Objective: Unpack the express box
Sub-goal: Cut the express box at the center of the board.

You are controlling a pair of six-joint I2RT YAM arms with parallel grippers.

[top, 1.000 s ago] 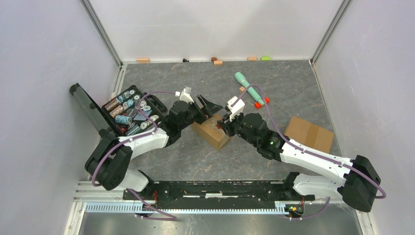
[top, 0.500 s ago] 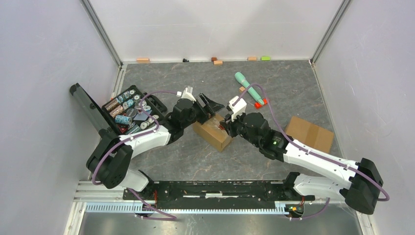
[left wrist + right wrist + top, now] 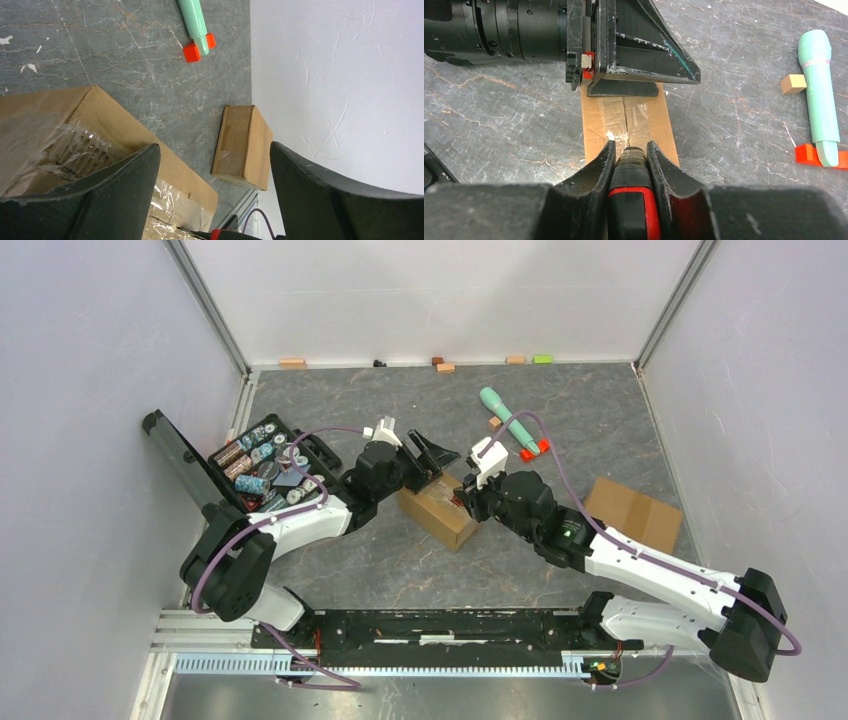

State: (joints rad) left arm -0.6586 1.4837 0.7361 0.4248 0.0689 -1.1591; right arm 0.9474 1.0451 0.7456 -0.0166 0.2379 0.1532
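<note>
1. The brown cardboard express box sealed with clear tape (image 3: 436, 512) lies at the table's centre between the two arms. In the top view its long axis runs roughly from 10 to 4 o'clock.
2. The right gripper (image 3: 630, 148) is clamped on a red-and-black cutter (image 3: 630, 200), whose tip sits at the taped centre seam (image 3: 625, 116).
3. The left gripper (image 3: 212, 150) is spread wide and grasps nothing. It hangs at the box's far end, and one finger appears to rest on the top.
4. In the right wrist view the seam runs straight ahead towards 12 o'clock, in line with the cutter and ending under the left gripper.
5. Judgement: the right arm is the one placed to cut. The stroke should follow that seam and draw back away from the left fingers.
</note>
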